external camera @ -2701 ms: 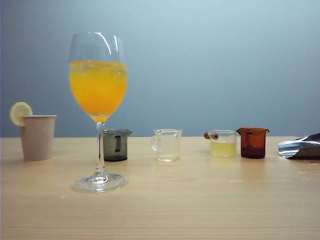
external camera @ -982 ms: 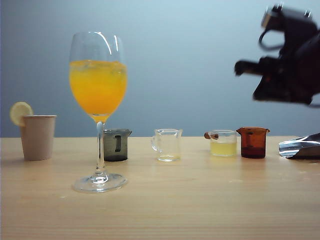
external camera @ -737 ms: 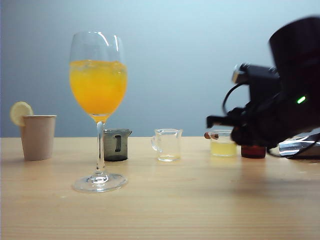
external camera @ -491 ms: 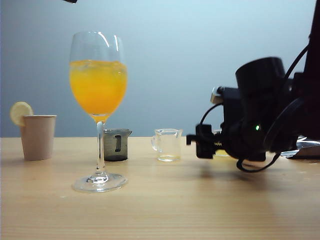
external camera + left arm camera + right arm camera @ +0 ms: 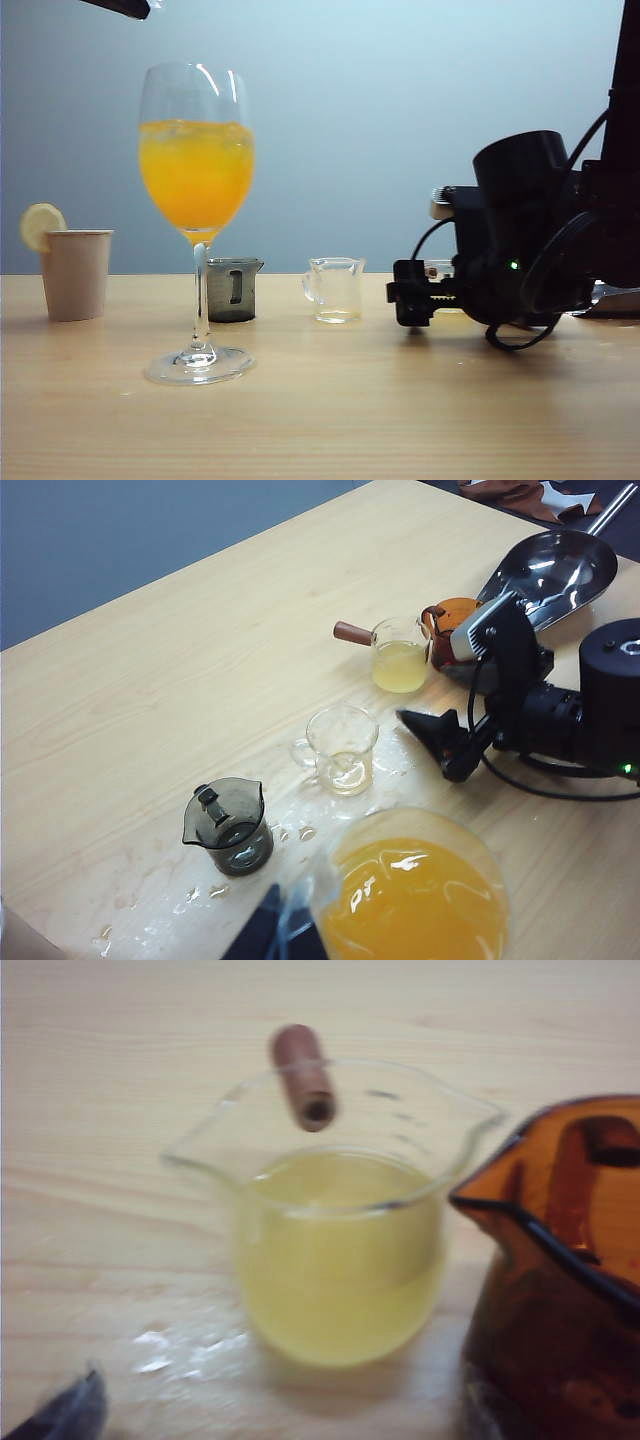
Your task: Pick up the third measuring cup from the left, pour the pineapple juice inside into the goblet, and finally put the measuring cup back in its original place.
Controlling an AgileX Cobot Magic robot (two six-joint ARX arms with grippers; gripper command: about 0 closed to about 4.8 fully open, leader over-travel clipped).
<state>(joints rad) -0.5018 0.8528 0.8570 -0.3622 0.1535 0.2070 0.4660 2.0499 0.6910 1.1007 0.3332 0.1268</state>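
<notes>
Nothing poured yet: my right gripper [image 5: 425,742], jaws wide and empty, sits near the measuring cup [image 5: 400,654] at its five o'clock; left gripper [image 5: 272,932] shut and empty.

Robot test bench, plain wooden table [image 5: 320,420], bare grey-blue backdrop [image 5: 400,120], staged drinkware row

Seen from the exterior camera, the right arm [image 5: 530,240] hides nearly all of the third measuring cup [image 5: 437,268] and the whole amber cup. In the right wrist view, that amber cup [image 5: 560,1290] is cut off at the frame's edge, and only one dark tip of the right tool [image 5: 65,1410] shows. The left wrist view crops the goblet [image 5: 410,890] at its rim.
</notes>
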